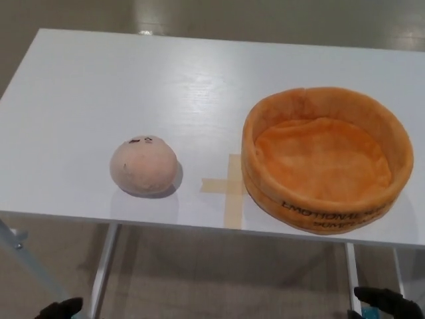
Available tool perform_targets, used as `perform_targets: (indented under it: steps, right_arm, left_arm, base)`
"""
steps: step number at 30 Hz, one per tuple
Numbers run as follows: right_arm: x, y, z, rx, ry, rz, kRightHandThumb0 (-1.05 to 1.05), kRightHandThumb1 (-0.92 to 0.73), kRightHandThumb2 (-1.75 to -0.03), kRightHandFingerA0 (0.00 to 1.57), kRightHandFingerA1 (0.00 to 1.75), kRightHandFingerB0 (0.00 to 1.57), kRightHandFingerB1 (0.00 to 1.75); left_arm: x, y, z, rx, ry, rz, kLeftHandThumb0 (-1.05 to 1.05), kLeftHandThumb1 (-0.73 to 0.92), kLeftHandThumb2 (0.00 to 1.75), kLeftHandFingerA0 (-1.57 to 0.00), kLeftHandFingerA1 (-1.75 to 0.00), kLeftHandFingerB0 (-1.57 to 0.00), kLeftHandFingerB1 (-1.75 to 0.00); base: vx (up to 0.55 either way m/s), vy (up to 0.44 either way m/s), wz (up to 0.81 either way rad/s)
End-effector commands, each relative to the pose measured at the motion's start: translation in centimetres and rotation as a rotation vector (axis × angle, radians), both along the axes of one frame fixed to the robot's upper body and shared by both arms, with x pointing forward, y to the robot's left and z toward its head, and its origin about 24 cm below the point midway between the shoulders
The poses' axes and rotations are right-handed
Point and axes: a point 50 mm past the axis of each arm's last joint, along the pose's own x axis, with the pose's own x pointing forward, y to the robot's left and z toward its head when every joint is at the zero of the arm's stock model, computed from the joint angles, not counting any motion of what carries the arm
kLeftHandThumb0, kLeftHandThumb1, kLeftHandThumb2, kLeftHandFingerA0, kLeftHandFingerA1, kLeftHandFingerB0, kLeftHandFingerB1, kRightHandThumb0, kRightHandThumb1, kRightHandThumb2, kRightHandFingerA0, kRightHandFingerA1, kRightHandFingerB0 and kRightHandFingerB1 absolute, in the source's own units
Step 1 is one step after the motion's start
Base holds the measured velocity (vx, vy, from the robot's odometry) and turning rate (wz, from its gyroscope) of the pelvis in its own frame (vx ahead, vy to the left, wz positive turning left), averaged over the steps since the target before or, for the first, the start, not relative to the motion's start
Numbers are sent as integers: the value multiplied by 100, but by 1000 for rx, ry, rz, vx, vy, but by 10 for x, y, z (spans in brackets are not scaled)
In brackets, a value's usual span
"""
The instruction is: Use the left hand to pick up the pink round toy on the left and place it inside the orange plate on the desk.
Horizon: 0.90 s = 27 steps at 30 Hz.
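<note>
The left hand (60, 308) is only peeking in at the bottom edge — whether its fingers are apart I cannot tell; the pink round plush toy (144, 165) is sitting untouched on the white desk (99, 86), left of a tape cross (227, 186); the soft orange fabric plate (327, 157) is waiting empty; the right hand (388, 304) is likewise unreadable — everything is remaining to do.

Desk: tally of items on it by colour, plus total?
Pink: 1, the pink round toy
Orange: 1, the orange plate, nothing in it
Tan: 1, a tape cross stuck to the white desk
Total: 3
</note>
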Motion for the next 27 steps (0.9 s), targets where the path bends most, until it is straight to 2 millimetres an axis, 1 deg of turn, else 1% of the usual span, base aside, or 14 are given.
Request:
perform_targets:
  steps: [1, 2, 3, 5, 11, 14, 15, 21, 22, 23, 24, 25, 26, 27]
  right_arm:
    - [-3, 0, -1, 0, -35, -28, -26, -63, -58, 63, 70, 50, 48]
    - [-3, 0, -1, -2, -34, -28, -26, -63, -57, 63, 70, 50, 48]
    - [-3, 0, -1, -6, -33, -29, -26, -63, -57, 63, 70, 50, 48]
    - [-3, 0, -1, 3, -34, -34, -27, -63, -58, 64, 71, 50, 48]
    - [-5, -2, -1, -6, -37, -22, -27, -63, -58, 61, 70, 50, 48]
    - [-7, -3, -1, -8, -34, -22, -27, -63, -58, 62, 70, 49, 49]
    - [-7, -3, -1, -11, -32, -21, -26, -63, -58, 63, 71, 49, 49]
    - [-6, -4, -1, -2, -30, -30, -26, -63, -57, 63, 73, 50, 48]
    - [-5, -4, -1, -5, -29, -28, -26, -63, -58, 63, 70, 50, 48]
    - [-5, -4, -1, -9, -28, -25, -26, -63, -58, 63, 70, 50, 48]
    - [-4, -3, 0, -7, -28, -29, -26, -62, -57, 63, 71, 51, 48]
    - [-4, -3, 0, -3, -30, -35, -26, -62, -57, 63, 71, 51, 48]
    - [-3, -3, 0, -4, -29, -31, -27, -63, -58, 62, 69, 50, 48]
    - [-3, -3, 0, -5, -28, -29, -27, -63, -58, 62, 69, 50, 48]
  left_arm:
    - [-3, 6, 2, 12, -36, 26, -19, 56, 61, -43, -44, -43, -40]
    - [-2, 6, 2, 13, -35, 24, -15, 59, 57, -55, -44, -42, -36]
    - [-2, 6, 2, 13, -35, 21, -15, 59, 57, -55, -44, -42, -36]
    - [-3, 6, 2, 10, -38, 7, -15, 59, 58, -41, -40, -38, -34]
    - [-4, 2, 2, 32, -24, -136, -25, 57, 61, -29, -37, -29, -33]
    - [-6, -5, 0, -36, -18, -252, -25, 57, 57, -17, -31, -23, -29]
    - [-5, -9, 3, -2, -14, -399, -24, 53, 99, -1, -50, 0, -47]
    - [0, -22, 11, -36, -20, -696, -28, 47, 96, -1, -49, 0, -46]
    - [2, -25, 14, -48, -28, -769, -57, 51, 72, -10, -36, -15, -36]
    - [4, -28, 18, -60, -34, -841, -57, 51, 72, -10, -36, -15, -36]
    - [5, -32, 23, -69, -47, -911, -52, 61, 59, -15, -29, -21, -28]
    - [6, -36, 28, -78, -60, -982, -52, 61, 59, -15, -29, -21, -28]
    - [6, -39, 32, -94, -66, -1041, -31, 45, 97, -1, -49, 0, -45]
    - [6, -39, 33, -98, -67, -1054, -31, 45, 97, -1, -49, 0, -45]
  base:
    - [0, 0, 0]
    - [0, 0, 0]
    - [0, 0, 0]
    - [0, 0, 0]
    - [0, 0, 0]
    - [0, 0, 0]
    - [0, 0, 0]
    - [0, 0, 0]
    - [0, 0, 0]
    - [0, 0, 0]
    - [0, 0, 0]
    - [0, 0, 0]
    - [0, 0, 0]
    - [0, 0, 0]
